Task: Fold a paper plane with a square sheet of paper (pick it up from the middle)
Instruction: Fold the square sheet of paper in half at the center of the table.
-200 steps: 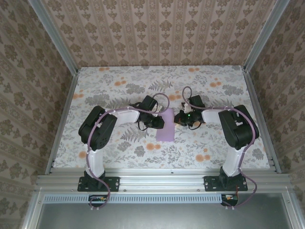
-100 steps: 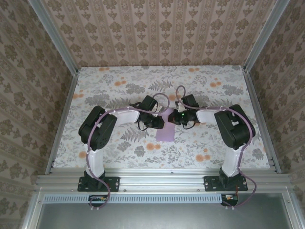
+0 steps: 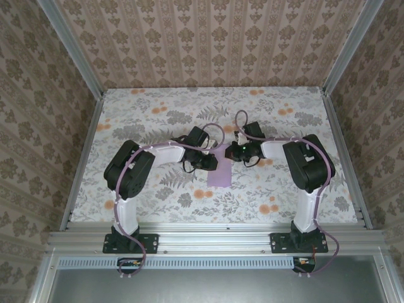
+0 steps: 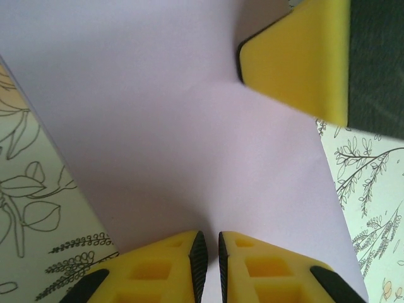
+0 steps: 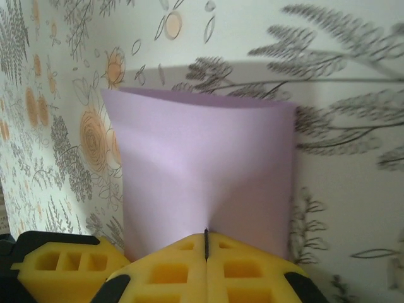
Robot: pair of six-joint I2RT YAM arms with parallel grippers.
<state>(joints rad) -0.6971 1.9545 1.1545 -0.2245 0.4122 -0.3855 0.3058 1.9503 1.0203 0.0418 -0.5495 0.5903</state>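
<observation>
Both claws are on the square sheet of paper (image 3: 219, 175) mid-table. The left claw (image 4: 208, 243) rests partly open on its 9 o'clock side and the right claw (image 5: 206, 237) pinches its 2 o'clock side, so the sheet bows up. There's floral table (image 3: 158, 107) all around, with patterned wallpaper (image 3: 208, 38) beyond at 12 o'clock.

— Where did the sheet of paper (image 3: 219, 175) lie?
— Near the middle of the surface (image 3: 158, 104), slightly toward the near edge.
— And the claws?
— The left claw (image 3: 213, 161) was at the paper's left side. The right claw (image 3: 228, 151) was at its far end. They were close together, each arm bent inward.
</observation>
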